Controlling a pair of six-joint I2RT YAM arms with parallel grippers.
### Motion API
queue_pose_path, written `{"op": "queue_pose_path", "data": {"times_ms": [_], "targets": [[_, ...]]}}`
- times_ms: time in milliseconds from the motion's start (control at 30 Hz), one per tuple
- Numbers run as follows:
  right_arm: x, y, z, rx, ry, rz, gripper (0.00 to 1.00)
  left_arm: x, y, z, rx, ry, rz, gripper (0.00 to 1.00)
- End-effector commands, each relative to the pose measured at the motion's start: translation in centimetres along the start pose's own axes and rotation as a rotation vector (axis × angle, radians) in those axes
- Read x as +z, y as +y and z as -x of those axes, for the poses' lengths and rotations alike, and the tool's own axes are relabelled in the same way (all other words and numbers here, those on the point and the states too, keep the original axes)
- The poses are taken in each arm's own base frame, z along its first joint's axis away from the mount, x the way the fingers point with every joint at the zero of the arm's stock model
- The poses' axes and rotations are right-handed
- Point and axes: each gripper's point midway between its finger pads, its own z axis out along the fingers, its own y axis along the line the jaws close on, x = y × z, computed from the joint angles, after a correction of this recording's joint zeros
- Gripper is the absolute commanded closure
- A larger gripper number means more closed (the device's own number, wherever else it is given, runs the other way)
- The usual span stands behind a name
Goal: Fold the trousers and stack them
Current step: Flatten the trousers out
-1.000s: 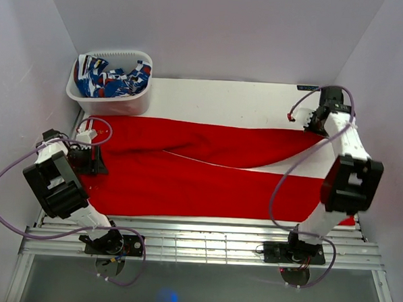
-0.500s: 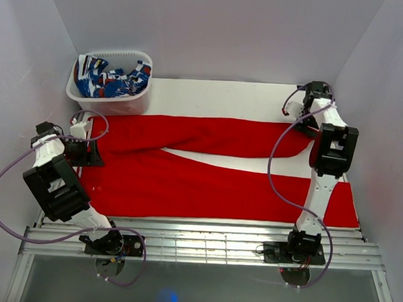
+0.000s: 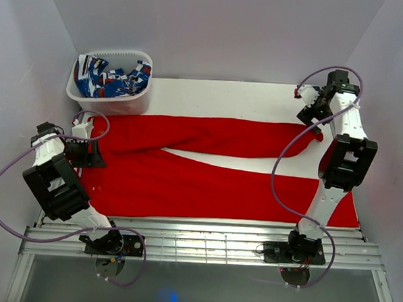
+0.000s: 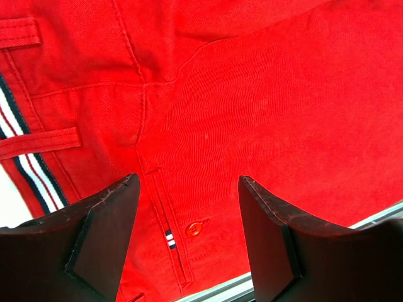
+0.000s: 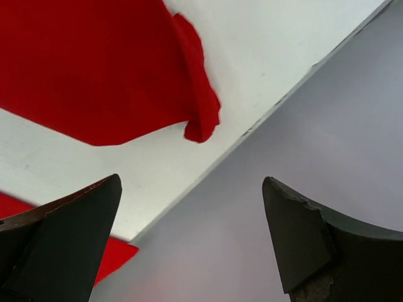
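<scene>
The red trousers [image 3: 214, 172] lie spread across the white table, waist at the left, legs running right. The far leg [image 3: 209, 136] ends near the right wall, its cuff [image 5: 200, 119] lying loose on the table. My right gripper [image 3: 313, 115] hangs above that cuff, open and empty, close to the right wall. My left gripper [image 3: 87, 145] hovers over the waist end, open, with nothing between its fingers [image 4: 104, 233]. Under it I see a back pocket with a red button [image 4: 194, 229] and belt loops.
A white basket [image 3: 109, 100] holding blue-white-red patterned cloth [image 3: 111, 77] stands at the back left corner. Grey walls enclose the table on the left, back and right. A metal rail [image 3: 203, 242] runs along the near edge by the arm bases.
My right gripper has opened and let go of the far leg's cuff, then shifted slightly toward the back. The far leg now lies straighter. The left gripper has risen slightly.
</scene>
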Motion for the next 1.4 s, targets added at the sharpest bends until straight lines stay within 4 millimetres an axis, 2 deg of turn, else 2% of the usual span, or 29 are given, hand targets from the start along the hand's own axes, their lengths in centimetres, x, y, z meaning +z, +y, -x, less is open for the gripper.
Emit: {"op": "queue_pose_path", "data": {"times_ms": [0, 33, 100, 133, 167, 200, 233, 267, 433, 533, 633, 733, 767, 867, 900, 967, 1000, 1067, 1233, 1367], "targets": [[0.9, 1.5, -3.6, 0.264, -0.076, 0.120, 0.02, -0.4, -1.0, 1.1, 0.029, -0.051, -0.040, 0.25], [0.9, 0.8, -5.4, 0.326, -0.095, 0.117, 0.01, -0.4, -1.1, 1.1, 0.027, -0.053, -0.046, 0.25], [1.3, 0.6, -5.9, 0.372, -0.185, 0.117, 0.00, -0.3, -1.5, 1.2, 0.020, -0.061, -0.070, 0.26], [1.4, 0.3, -6.9, 0.396, -0.215, 0.106, 0.00, -0.2, -1.8, 1.1, 0.019, -0.064, -0.083, 0.26], [0.9, 0.0, -7.0, 0.400, -0.254, 0.084, 0.01, -0.1, -2.1, 1.1, 0.014, -0.067, -0.102, 0.26], [1.0, -0.6, -6.3, 0.396, -0.334, 0.070, 0.01, 0.0, -2.3, 0.9, 0.003, -0.063, -0.113, 0.26], [1.6, 0.4, -7.0, 0.415, -0.354, 0.091, 0.02, 0.1, -2.4, 0.9, 0.000, -0.064, -0.120, 0.26], [1.5, 0.4, -6.8, 0.421, -0.384, 0.088, 0.02, 0.1, -2.6, 0.7, -0.007, -0.060, -0.131, 0.26], [3.0, 1.3, -5.1, 0.431, -0.552, 0.090, 0.02, -0.3, -2.6, 1.7, -0.022, -0.069, -0.141, 0.26], [3.6, 0.9, -4.4, 0.431, -0.607, 0.086, 0.01, -0.5, -2.7, 2.1, -0.028, -0.073, -0.141, 0.26], [4.4, -0.6, -3.9, 0.440, -0.633, 0.064, 0.02, -0.5, -2.8, 1.6, -0.033, -0.064, -0.137, 0.26], [5.1, -2.2, -3.6, 0.444, -0.646, 0.054, 0.15, -0.6, -2.9, 1.3, -0.022, -0.062, -0.126, 0.26], [5.5, -3.1, -3.4, 0.445, -0.653, 0.047, 0.24, -0.7, -2.9, 1.2, -0.020, -0.060, -0.123, 0.26], [5.9, -4.1, -3.0, 0.449, -0.668, 0.041, 0.35, -0.7, -2.8, 1.1, -0.017, -0.058, -0.117, 0.27], [5.5, -4.8, -2.6, 0.441, -0.680, 0.028, 0.43, -0.7, -2.9, 1.1, -0.020, -0.056, -0.118, 0.27], [6.0, -4.8, -2.1, 0.432, -0.677, 0.044, 0.49, -0.6, -2.8, 1.1, -0.018, -0.058, -0.119, 0.27], [6.0, -4.4, -1.8, 0.431, -0.666, 0.067, 0.58, -0.5, -2.8, 1.0, -0.023, -0.057, -0.121, 0.26], [6.1, -4.6, -1.3, 0.397, -0.652, 0.075, 0.63, -0.4, -2.8, 0.9, -0.023, -0.056, -0.122, 0.27], [5.3, -3.1, -1.5, 0.333, -0.598, 0.111, 0.50, -0.1, -2.9, 0.4, -0.011, -0.050, -0.123, 0.27], [4.8, -0.6, -3.0, 0.252, -0.533, 0.113, 0.43, 0.1, -3.1, -0.2, -0.006, -0.049, -0.128, 0.27]]}}
